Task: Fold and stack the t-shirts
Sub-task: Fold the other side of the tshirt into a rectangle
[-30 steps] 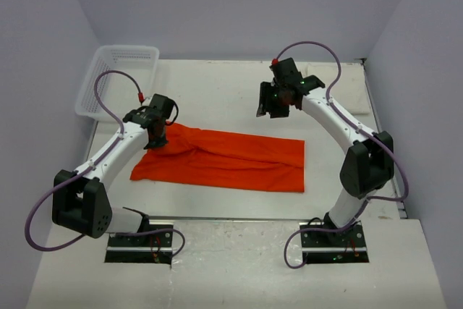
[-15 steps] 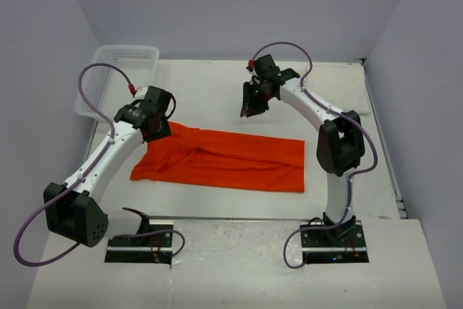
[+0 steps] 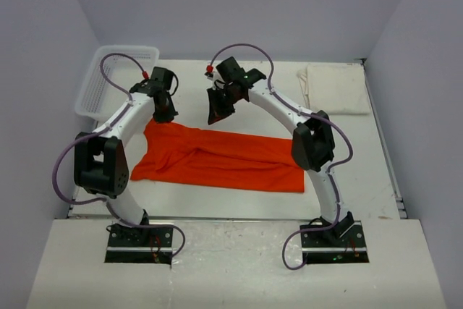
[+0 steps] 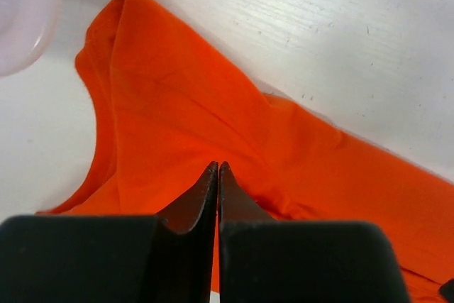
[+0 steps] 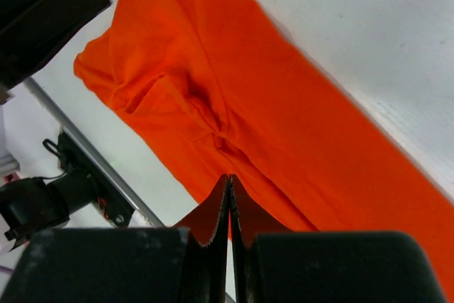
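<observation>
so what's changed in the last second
The right gripper swung left, ending close to the left gripper, which shifted slightly farther back. Both now have their jaws shut, holding nothing. The orange t-shirt and the basket lie as before.

The orange t-shirt [image 3: 224,158] lies spread on the surface [image 3: 347,142]. The folded cream t-shirt [image 3: 336,86] sits far right, the basket [image 3: 108,77] far left.

White plastic lattice basket [image 3: 92,92], upright, at the far left corner of the pale, faintly grained desk [image 3: 347,157].
</observation>
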Robot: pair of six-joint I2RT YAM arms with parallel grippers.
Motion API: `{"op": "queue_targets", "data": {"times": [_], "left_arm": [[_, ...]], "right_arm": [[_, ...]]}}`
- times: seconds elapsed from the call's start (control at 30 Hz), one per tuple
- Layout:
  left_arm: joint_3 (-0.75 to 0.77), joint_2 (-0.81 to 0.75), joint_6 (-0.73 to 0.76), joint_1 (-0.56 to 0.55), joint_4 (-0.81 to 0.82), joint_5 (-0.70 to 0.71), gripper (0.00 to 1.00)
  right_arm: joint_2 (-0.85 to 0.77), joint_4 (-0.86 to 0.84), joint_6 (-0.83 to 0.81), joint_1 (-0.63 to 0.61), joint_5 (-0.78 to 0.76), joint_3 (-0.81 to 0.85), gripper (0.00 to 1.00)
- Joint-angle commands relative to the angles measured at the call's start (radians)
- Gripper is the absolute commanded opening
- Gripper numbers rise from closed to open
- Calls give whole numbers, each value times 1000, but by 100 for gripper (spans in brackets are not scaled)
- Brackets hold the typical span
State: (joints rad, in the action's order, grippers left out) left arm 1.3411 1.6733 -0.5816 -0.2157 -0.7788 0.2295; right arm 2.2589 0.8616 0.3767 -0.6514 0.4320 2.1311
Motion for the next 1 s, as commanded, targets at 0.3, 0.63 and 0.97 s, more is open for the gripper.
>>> {"op": "queue_targets", "data": {"times": [0.3,0.63,0.97], "left_arm": [[92,173,74,50,56,-30,0],[67,250,95,59,36,62,0],[89,365,80,85,-42,113,0]], "right_arm": [[44,-7,44,-37,59,9,0],[93,48,87,7,-182,-160,0],[45,-3,149,65,-263,-373,0]]}}
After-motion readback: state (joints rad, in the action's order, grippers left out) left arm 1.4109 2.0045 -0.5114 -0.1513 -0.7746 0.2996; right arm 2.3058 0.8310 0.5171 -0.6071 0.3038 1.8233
